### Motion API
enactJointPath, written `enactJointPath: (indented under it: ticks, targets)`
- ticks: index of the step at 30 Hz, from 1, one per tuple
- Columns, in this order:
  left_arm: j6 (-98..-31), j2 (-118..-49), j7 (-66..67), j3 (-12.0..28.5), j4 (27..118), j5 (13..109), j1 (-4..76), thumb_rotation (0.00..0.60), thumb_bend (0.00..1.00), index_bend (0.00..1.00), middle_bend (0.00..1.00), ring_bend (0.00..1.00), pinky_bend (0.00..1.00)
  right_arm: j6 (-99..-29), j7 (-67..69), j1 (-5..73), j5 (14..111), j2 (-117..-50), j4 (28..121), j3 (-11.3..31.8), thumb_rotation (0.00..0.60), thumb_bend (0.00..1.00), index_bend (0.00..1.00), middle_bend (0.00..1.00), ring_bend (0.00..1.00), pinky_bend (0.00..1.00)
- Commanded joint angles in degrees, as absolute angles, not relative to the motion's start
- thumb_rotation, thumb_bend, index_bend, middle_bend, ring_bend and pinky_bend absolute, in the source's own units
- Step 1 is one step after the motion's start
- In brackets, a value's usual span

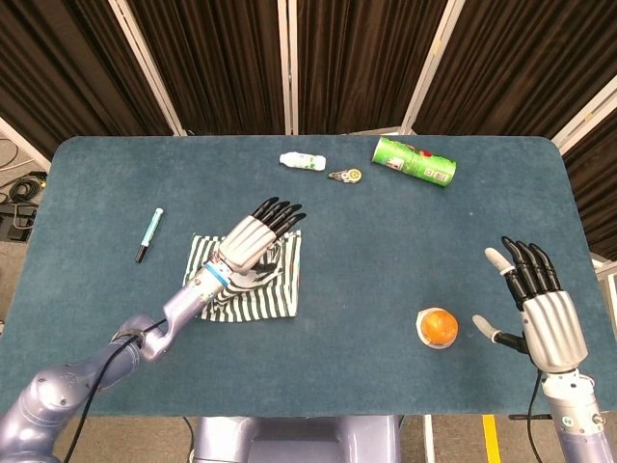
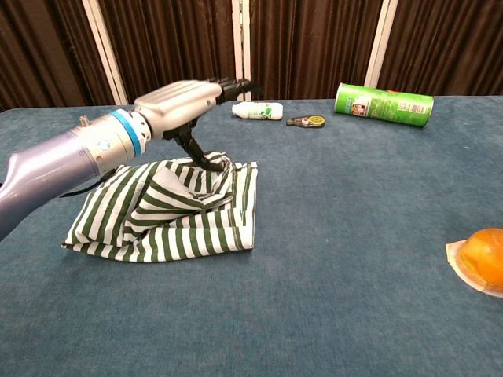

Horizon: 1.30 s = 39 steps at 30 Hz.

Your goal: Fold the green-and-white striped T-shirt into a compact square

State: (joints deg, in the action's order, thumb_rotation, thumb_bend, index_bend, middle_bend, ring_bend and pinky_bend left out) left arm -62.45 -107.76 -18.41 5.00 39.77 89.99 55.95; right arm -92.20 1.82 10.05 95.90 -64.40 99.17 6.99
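On the left half of the desk (image 1: 405,260) lies the green-and-white striped T-shirt (image 1: 246,294), already gathered into a rough rectangle but rumpled, with a raised ridge of cloth near its far right corner. Above that ridge hangs the left hand (image 2: 182,100), palm down, fingers stretched flat and pointing away from the robot. In the chest view its thumb reaches down to the peak of the fabric; it does not pinch the cloth against a finger but merely touches it.

To do this step well, I judge the hand should take a sure hold of that raised corner, not a loose layer, then carry it low across the shirt so the layers beneath do not drag. The near edge looks uneven, so the fold is best lined up with the straighter right edge, then pressed flat before letting go.

Further right, beside the orange (image 1: 438,326), the right hand (image 1: 540,313) hovers near the desk's edge, fingers spread wide and holding nothing, well apart from the shirt.
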Motion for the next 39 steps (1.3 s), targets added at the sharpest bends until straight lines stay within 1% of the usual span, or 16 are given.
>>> enactJointPath:
  ticks: [1,6,9,11,15,18,21,27,31,39]
  targets:
    - [-64.87,-102.74,-16.22,7.34,47.8,88.59,55.33,0.6,0.0,0.0,0.0,0.0,0.0,-92.31,1.83,10.01,96.09,-64.35,99.27,6.93,0.6,0.03,0.17,0.03,0.0,0.0]
    - [-65.55,-97.62,-13.95,9.14,55.81,86.89,54.23,0.6,0.0,0.0,0.0,0.0,0.0,-92.4,1.79,9.95,96.46,-64.28,99.5,6.8,0.6,0.03,0.17,0.03,0.0,0.0]
    - [-63.99,-93.24,-11.95,9.03,60.79,85.95,53.41,0.6,0.0,0.0,0.0,0.0,0.0,-92.48,1.89,9.9,96.57,-64.21,99.64,6.75,0.6,0.03,0.17,0.03,0.0,0.0]
    - [-62.54,-89.79,-10.51,8.21,64.05,85.69,52.72,0.6,0.0,0.0,0.0,0.0,0.0,-92.61,1.99,9.84,96.64,-64.15,99.73,6.74,0.6,0.03,0.17,0.03,0.0,0.0]
    - [-60.22,-82.9,-8.0,5.05,69.75,85.53,50.08,0.6,0.0,0.0,0.0,0.0,0.0,-92.74,2.09,9.76,96.88,-64.05,99.91,6.66,0.6,0.03,0.17,0.03,0.0,0.0]
    - [-60.06,-79.87,-7.14,2.95,71.38,85.5,47.76,0.6,0.0,0.0,0.0,0.0,0.0,-92.7,1.95,9.76,97.17,-64.05,100.06,6.53,0.6,0.03,0.17,0.03,0.0,0.0]
    - [-59.62,-78.38,-6.98,1.3,71.3,85.55,46.12,0.6,0.0,0.0,0.0,0.0,0.0,-92.62,1.8,9.77,97.41,-64.1,100.19,6.38,0.6,0.03,0.17,0.03,0.0,0.0]
    - [-58.94,-79.36,-7.53,-0.71,68.48,86.46,44.18,0.6,0.0,0.0,0.0,0.0,0.0,-92.63,1.46,9.74,97.69,-64.14,100.47,6.29,0.6,0.03,0.17,0.03,0.0,0.0]
    - [-58.32,-82.08,-7.55,-0.27,65.31,86.52,44.32,0.6,0.0,0.0,0.0,0.0,0.0,-92.57,1.27,9.65,97.6,-64.1,100.49,6.21,0.6,0.03,0.17,0.03,0.0,0.0]
    - [-56.97,-88.9,-9.59,1.87,59.05,86.18,45.92,0.6,0.0,0.0,0.0,0.0,0.0,-92.24,1.21,9.77,97.38,-64.23,100.3,6.27,0.6,0.03,0.17,0.03,0.0,0.0]
